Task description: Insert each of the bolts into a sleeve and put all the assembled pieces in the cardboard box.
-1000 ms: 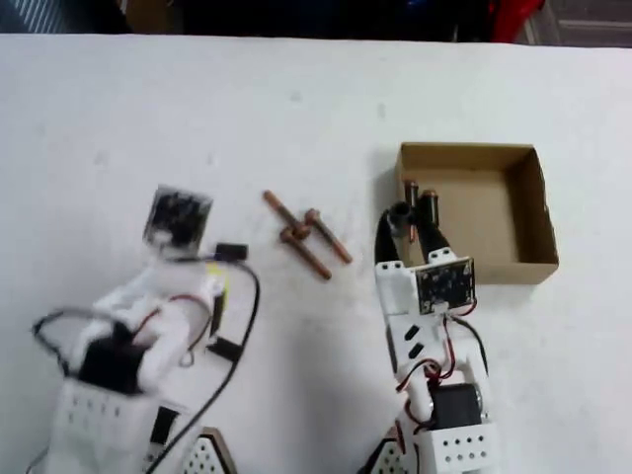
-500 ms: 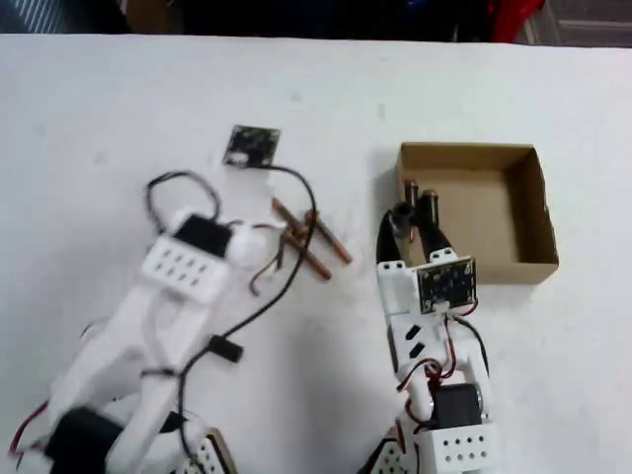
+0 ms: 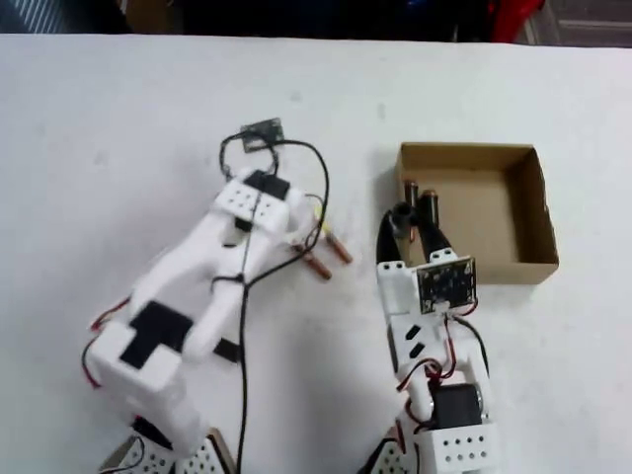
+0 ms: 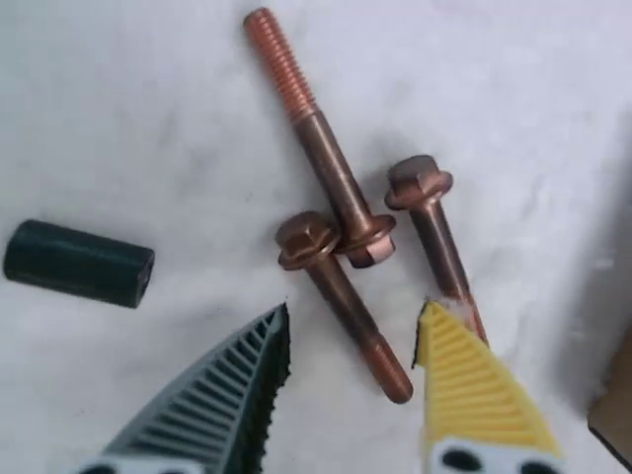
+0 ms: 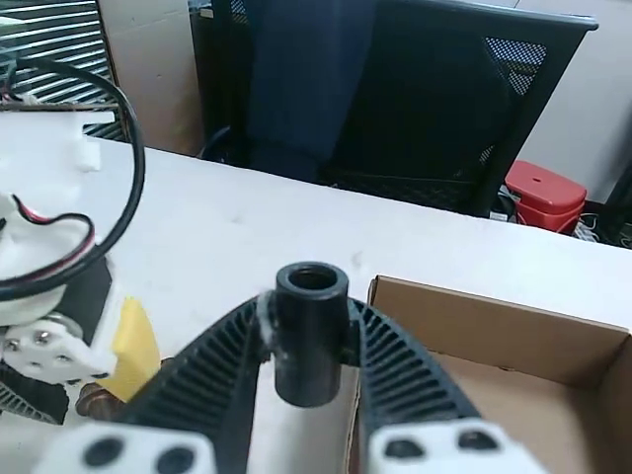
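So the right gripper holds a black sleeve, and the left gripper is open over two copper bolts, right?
Not quite: the left wrist view shows three copper bolts under the open left gripper, not two. The right gripper does hold a black sleeve.

At the table (image 3: 118, 99): three loose bolts (image 4: 321, 163); three black sleeves, two lying sleeves (image 4: 79, 263) and an upright sleeve (image 5: 311, 336); one cardboard box (image 3: 518, 269) holding two copper pieces (image 3: 430, 202); two white arms (image 3: 197, 286).
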Robot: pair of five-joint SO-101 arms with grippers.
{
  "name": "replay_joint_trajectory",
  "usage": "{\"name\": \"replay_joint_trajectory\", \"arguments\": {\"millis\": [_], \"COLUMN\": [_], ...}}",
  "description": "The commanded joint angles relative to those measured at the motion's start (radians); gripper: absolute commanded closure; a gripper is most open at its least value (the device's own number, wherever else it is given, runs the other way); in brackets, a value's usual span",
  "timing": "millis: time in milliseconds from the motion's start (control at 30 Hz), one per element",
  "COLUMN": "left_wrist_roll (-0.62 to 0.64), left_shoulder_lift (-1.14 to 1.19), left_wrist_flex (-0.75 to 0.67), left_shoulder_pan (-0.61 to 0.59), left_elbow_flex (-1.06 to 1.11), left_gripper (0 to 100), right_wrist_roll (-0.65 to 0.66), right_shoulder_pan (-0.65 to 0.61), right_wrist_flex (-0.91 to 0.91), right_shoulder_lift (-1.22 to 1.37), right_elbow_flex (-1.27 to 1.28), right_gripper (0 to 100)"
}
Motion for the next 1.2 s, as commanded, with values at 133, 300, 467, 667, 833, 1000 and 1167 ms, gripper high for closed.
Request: {"name": "replay_joint_trajectory", "arguments": {"millis": [133,300,467,667,833,1000,1167], "left_wrist_roll": [0.095,0.094,0.094,0.091,0.089,0.091,0.092], "left_shoulder_lift": [0.074,0.074,0.082,0.074,0.079,0.082,0.082], "left_wrist_flex": [-0.012,0.037,0.081,0.100,0.152,0.140,0.144], "left_shoulder_pan": [-0.010,-0.008,-0.010,-0.010,-0.013,-0.050,-0.087], "left_elbow_flex": [-0.112,-0.117,-0.110,-0.092,-0.100,-0.092,-0.091], "left_gripper": [76,76,76,76,76,76,76], "right_wrist_roll": [-0.009,-0.009,-0.009,-0.009,-0.009,-0.009,-0.009], "right_shoulder_pan": [0.004,0.004,0.005,0.007,0.007,0.007,0.007], "right_wrist_flex": [0.013,0.013,0.012,0.012,0.012,0.012,0.012], "right_shoulder_lift": [-0.013,-0.013,-0.013,-0.013,-0.013,-0.013,-0.013], "right_elbow_flex": [0.009,0.009,0.009,0.009,0.009,0.009,0.009], "right_gripper": [98.1,98.1,98.1,98.1,98.1,98.1,98.1]}}
